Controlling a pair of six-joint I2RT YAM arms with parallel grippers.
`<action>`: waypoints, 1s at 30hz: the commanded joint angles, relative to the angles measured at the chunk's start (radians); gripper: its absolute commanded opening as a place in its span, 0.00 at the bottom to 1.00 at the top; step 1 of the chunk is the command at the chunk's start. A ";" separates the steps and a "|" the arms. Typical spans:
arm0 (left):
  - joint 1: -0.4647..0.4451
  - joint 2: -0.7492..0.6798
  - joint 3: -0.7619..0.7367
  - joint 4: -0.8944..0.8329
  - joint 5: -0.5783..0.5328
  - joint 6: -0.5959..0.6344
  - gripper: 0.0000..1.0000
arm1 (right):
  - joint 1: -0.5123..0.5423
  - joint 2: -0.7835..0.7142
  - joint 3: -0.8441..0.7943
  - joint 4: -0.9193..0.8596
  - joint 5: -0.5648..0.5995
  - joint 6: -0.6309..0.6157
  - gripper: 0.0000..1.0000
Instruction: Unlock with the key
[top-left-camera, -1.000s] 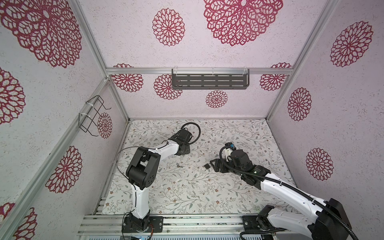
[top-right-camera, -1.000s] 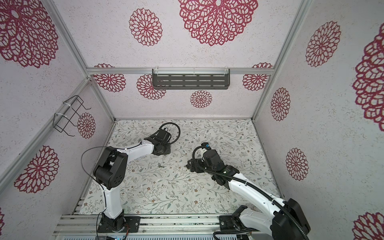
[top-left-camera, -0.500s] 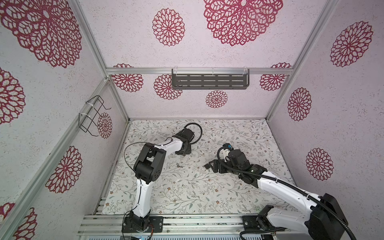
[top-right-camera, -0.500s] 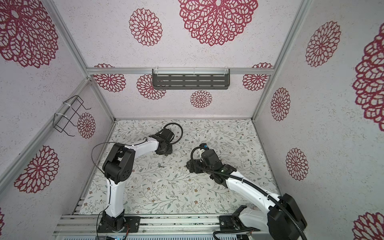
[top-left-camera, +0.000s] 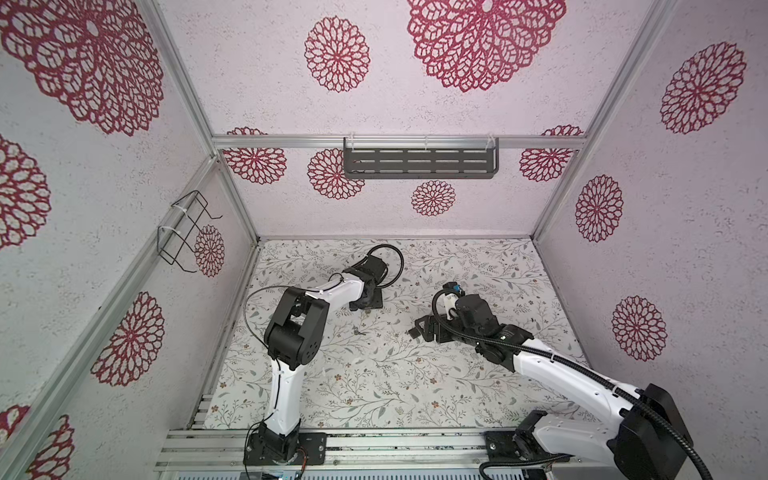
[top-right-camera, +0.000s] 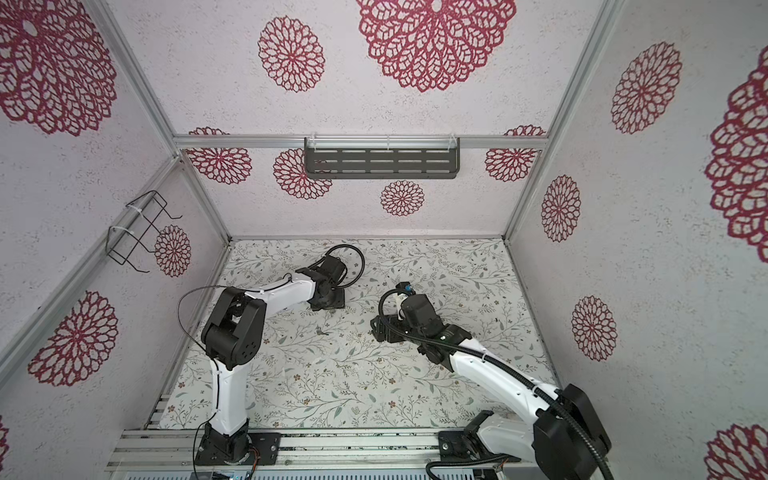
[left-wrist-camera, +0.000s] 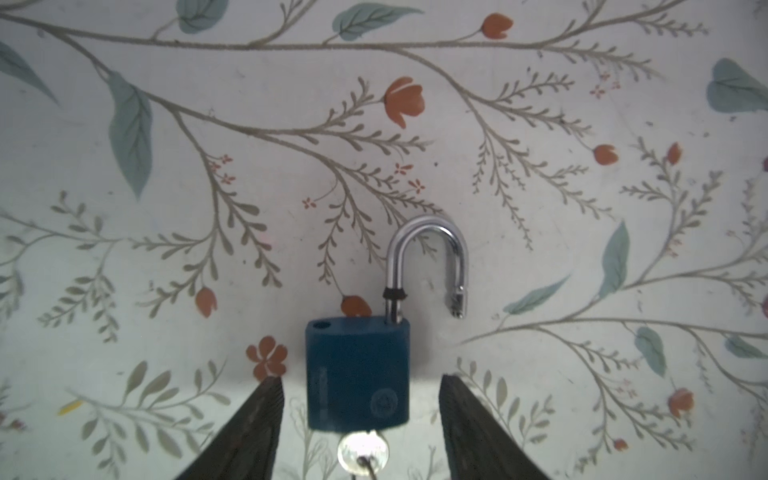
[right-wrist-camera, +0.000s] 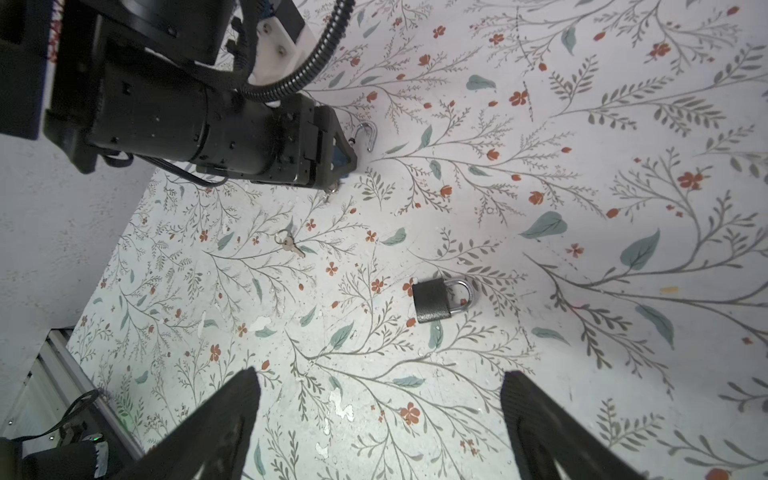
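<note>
One blue padlock (left-wrist-camera: 357, 374), flat on the counter (left-wrist-camera: 166, 83) with shackle (left-wrist-camera: 428, 257) open and key (left-wrist-camera: 363, 451) seated in its base, judged unlocked; left gripper (left-wrist-camera: 360, 379) keeps jaws parted either side of it, gripping nothing, and right gripper (right-wrist-camera: 380, 372) hangs well apart from it, jaws wide and empty.

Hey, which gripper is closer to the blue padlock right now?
Left. The left gripper straddles the blue padlock, jaws apart from it; the right gripper is farther off, near the black padlock.
</note>
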 joint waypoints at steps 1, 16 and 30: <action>0.006 -0.156 -0.025 -0.003 0.021 -0.017 0.70 | 0.012 -0.001 0.046 -0.006 0.005 -0.037 0.94; 0.046 -0.804 -0.498 0.161 -0.007 -0.127 1.00 | 0.158 0.200 0.188 0.011 0.136 -0.130 0.95; 0.094 -1.237 -0.744 0.028 -0.043 -0.224 0.97 | 0.231 0.544 0.441 -0.015 0.108 -0.399 0.80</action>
